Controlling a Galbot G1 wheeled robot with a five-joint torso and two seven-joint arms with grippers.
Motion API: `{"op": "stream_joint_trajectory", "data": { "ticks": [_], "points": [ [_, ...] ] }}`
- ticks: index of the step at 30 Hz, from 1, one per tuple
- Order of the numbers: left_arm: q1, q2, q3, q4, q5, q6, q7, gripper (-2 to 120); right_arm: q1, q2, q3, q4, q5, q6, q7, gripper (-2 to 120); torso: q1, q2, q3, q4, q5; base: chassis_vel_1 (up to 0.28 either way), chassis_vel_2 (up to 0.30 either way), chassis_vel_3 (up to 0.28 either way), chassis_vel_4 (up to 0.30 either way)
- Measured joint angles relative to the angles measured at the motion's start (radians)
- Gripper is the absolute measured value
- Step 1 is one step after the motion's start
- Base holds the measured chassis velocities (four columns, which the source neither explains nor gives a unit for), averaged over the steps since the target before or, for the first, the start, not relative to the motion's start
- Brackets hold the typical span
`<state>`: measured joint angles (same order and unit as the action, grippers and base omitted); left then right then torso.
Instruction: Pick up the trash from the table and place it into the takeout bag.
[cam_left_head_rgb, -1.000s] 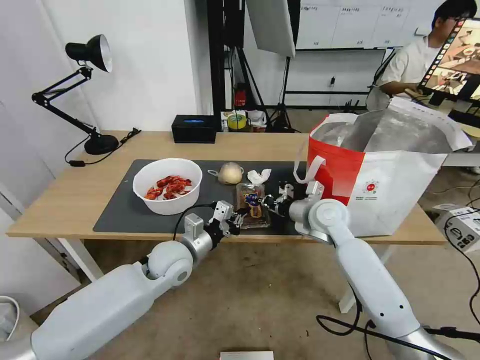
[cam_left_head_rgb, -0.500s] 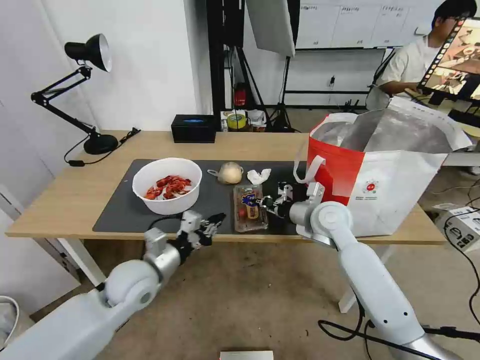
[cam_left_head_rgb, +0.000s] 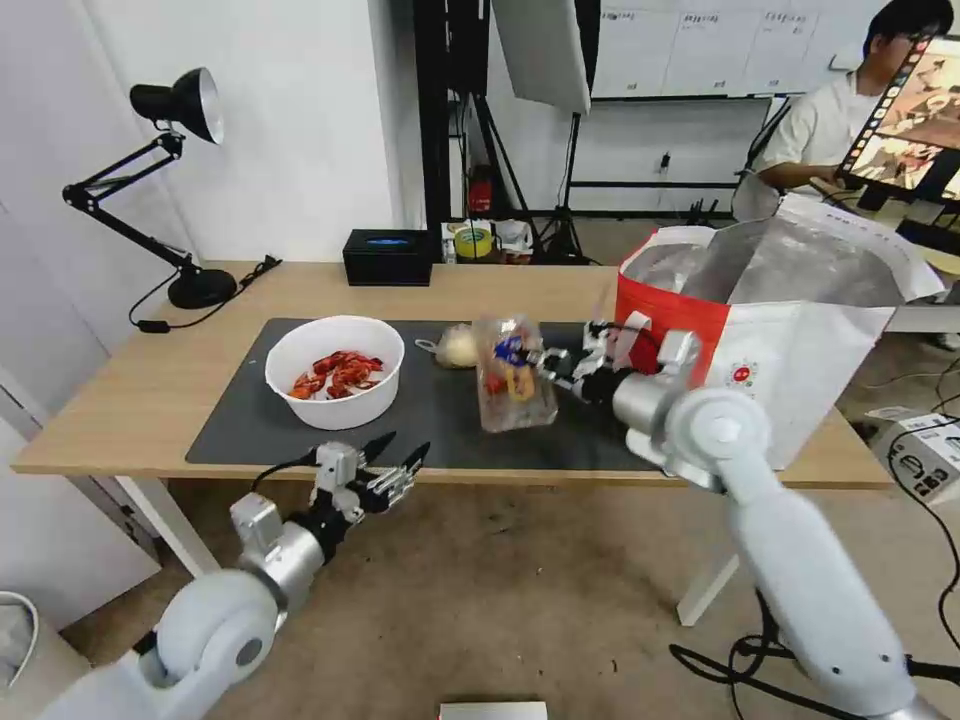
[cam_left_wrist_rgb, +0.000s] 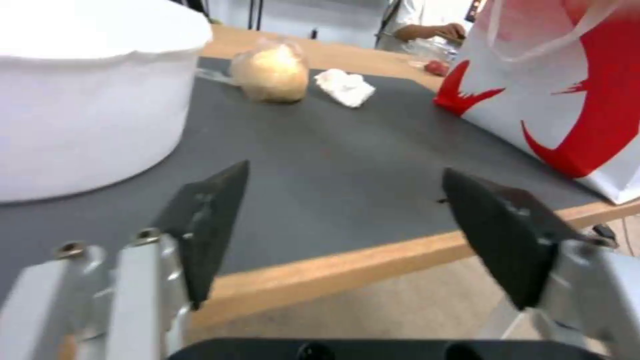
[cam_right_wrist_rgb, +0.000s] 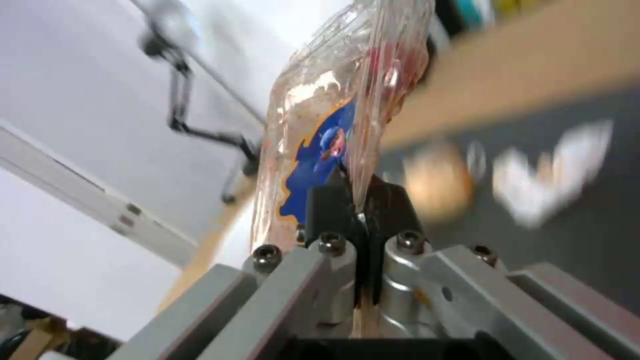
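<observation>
Now carrying the clear hinged tray (cam_left_head_rgb: 513, 372), lifted off the mat (cam_left_head_rgb: 250, 420), toward the takeout bag (cam_left_head_rgb: 800, 350) at three o'clock. Best kept level and clear of the bag's near rim. Right gripper (cam_left_head_rgb: 548, 362) pinched tight on the tray's edge. Left gripper (cam_left_head_rgb: 392, 462) spread wide, empty, in front of the table (cam_left_head_rgb: 120, 400) edge at seven o'clock.

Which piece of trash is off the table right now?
The clear plastic tray, pinched in the right gripper above the mat. The bowl, tissue and small bag rest on it.
</observation>
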<state>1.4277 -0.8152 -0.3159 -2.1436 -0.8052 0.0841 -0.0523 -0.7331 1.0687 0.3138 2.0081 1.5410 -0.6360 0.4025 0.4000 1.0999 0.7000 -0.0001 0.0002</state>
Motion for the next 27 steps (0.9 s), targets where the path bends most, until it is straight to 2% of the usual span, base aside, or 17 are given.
{"op": "stream_joint_trajectory", "data": {
  "ticks": [1, 4, 9, 11, 13, 15, 16, 19, 20, 23, 27],
  "points": [
    [0.000, 0.000, 0.000, 0.000, 0.000, 0.000, 0.000, 85, 0.000, 0.000, 0.000, 0.000, 0.000, 0.000, 0.000, 0, 0.000, 0.000, 0.000, 0.0000, 0.0000, 0.000, 0.000, 0.000, 0.000],
    [0.056, -0.018, -0.039, -0.016, 0.033, -0.010, 0.013, 97, 0.046, -0.071, 0.082, 0.053, 0.000, 0.048, -0.010, 0, 0.000, 0.000, 0.000, 0.0001, 0.0000, 0.000, 0.000, 0.000, 0.000],
    [0.088, -0.042, -0.052, -0.017, 0.059, -0.018, 0.022, 99, 0.071, -0.147, 0.141, 0.073, -0.011, 0.086, -0.011, 0, 0.000, 0.000, 0.000, 0.0001, 0.0001, 0.000, 0.000, 0.000, 0.000],
    [0.105, -0.066, -0.053, -0.020, 0.073, -0.021, 0.024, 100, 0.077, -0.227, 0.183, 0.072, -0.048, 0.119, -0.011, 0, 0.000, 0.000, 0.000, -0.0001, -0.0001, 0.000, 0.000, 0.000, 0.000],
    [0.105, -0.071, -0.052, -0.024, 0.077, -0.021, 0.024, 100, 0.077, -0.253, 0.197, 0.065, -0.064, 0.131, -0.014, 0, 0.000, 0.000, 0.000, -0.0001, 0.0001, 0.000, 0.000, 0.000, 0.000],
    [0.098, -0.074, -0.047, -0.033, 0.084, -0.021, 0.024, 100, 0.070, -0.301, 0.221, 0.041, -0.130, 0.157, -0.035, 0, 0.000, 0.000, 0.000, -0.0001, 0.0000, 0.000, 0.000, 0.000, 0.000],
    [0.098, -0.074, -0.047, -0.033, 0.084, -0.021, 0.024, 100, 0.070, -0.301, 0.221, 0.041, -0.130, 0.157, -0.035, 0, 0.000, 0.000, 0.000, -0.0001, 0.0000, 0.000, 0.000, 0.000, 0.000],
    [0.096, -0.075, -0.045, -0.039, 0.088, -0.021, 0.023, 100, 0.044, -0.335, 0.228, 0.004, -0.294, 0.183, -0.075, 0, 0.000, 0.000, 0.000, -0.0001, 0.0002, 0.000, 0.000, 0.000, 0.000],
    [0.096, -0.075, -0.045, -0.039, 0.088, -0.021, 0.023, 100, 0.044, -0.335, 0.228, 0.004, -0.294, 0.183, -0.075, 0, 0.000, 0.000, 0.000, -0.0001, 0.0002, 0.000, 0.000, 0.000, 0.000],
    [0.094, -0.076, -0.045, -0.044, 0.089, -0.021, 0.023, 100, 0.009, -0.347, 0.227, -0.018, -0.437, 0.190, -0.100, 0, 0.000, 0.000, 0.000, 0.0000, -0.0001, 0.000, 0.000, 0.000, 0.000],
    [0.089, -0.074, -0.046, -0.047, 0.088, -0.021, 0.022, 100, -0.026, -0.345, 0.215, -0.048, -0.544, 0.220, -0.131, 0, 0.000, 0.000, 0.000, 0.0000, 0.0001, 0.000, 0.000, 0.000, 0.000]
  ]
}}
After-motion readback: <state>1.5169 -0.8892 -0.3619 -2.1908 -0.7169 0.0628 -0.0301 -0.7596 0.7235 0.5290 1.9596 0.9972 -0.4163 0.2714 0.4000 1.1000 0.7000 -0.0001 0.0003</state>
